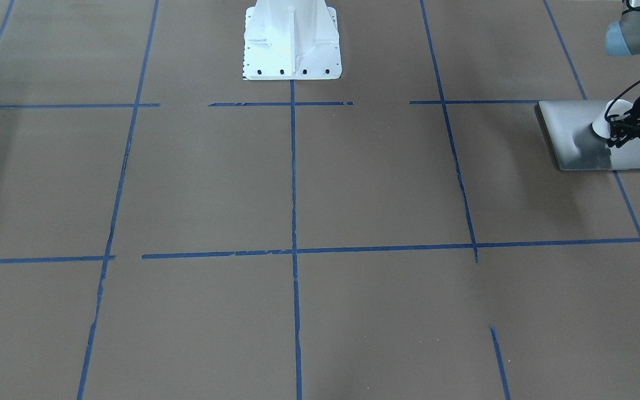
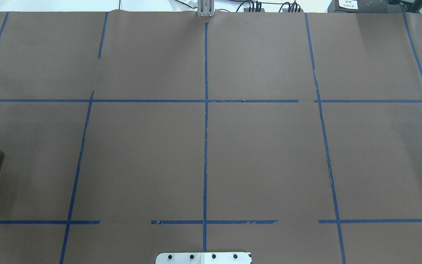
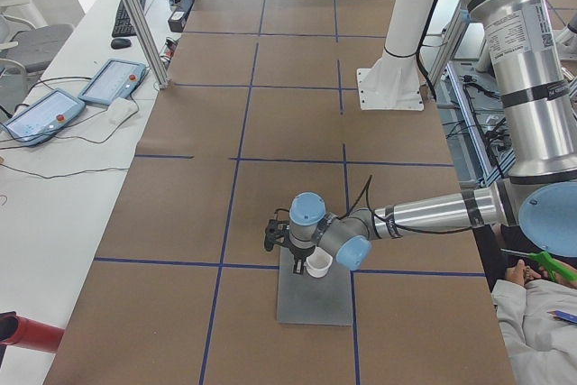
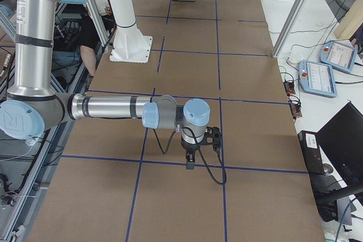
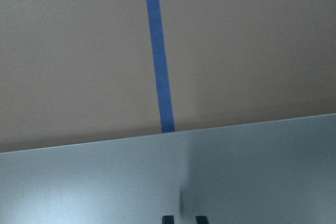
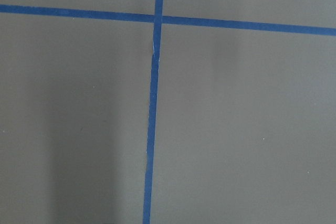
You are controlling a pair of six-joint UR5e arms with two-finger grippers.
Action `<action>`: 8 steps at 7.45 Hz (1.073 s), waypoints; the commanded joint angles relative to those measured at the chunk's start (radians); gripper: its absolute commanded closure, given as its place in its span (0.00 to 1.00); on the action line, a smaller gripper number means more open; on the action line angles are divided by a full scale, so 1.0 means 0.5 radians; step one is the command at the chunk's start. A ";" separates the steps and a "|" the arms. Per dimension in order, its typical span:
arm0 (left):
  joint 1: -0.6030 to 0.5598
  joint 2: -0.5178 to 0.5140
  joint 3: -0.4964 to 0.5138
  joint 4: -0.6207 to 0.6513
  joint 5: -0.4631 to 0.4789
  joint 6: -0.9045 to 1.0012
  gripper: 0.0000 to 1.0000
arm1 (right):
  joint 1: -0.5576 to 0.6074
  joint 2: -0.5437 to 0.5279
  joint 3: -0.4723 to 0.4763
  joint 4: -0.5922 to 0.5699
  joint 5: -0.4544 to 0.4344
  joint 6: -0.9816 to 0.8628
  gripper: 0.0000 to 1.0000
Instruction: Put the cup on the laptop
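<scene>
Your cup [image 1: 600, 126] is upright over the silver-grey laptop [image 1: 573, 125], on the half of the lid nearer the robot; its base looks to meet the lid, though you cannot be sure from these views that it is resting there. The laptop lies flat and closed at the robot's left end of the brown-covered table [image 1: 353, 183], well apart from the white pedestal [image 1: 292, 44]; in the overhead view only a strip along one side of it shows, with both rounded corners of that side, at the left edge.

Your left gripper [image 1: 621, 129] is right against the cup on the side away from the table's middle, its black body overlapping the cup's wall in the front-facing view. The left wrist camera shows two dark fingertips [image 5: 167, 219] a little apart at the bottom edge, with bare lid between them and no cup in sight; whether they grasp the cup or are released cannot be told.

Your right gripper [image 4: 190, 164] hangs pointing down over a bare stretch of table near a crossing of blue tape lines [image 1: 293, 183]; it shows only in the side view, so you cannot tell whether it is clenched or released.
</scene>
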 commanded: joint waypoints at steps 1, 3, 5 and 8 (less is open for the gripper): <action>0.001 -0.009 0.002 -0.003 -0.005 0.002 1.00 | 0.000 -0.001 0.000 0.002 0.000 0.000 0.00; 0.001 -0.015 -0.001 -0.003 -0.005 0.008 1.00 | 0.000 -0.001 0.000 0.002 0.000 0.000 0.00; 0.001 -0.018 -0.004 -0.003 -0.005 0.008 1.00 | 0.000 -0.001 0.000 -0.001 0.000 0.000 0.00; 0.001 -0.018 -0.001 -0.003 -0.002 0.011 0.26 | 0.000 -0.001 0.000 -0.001 0.000 0.000 0.00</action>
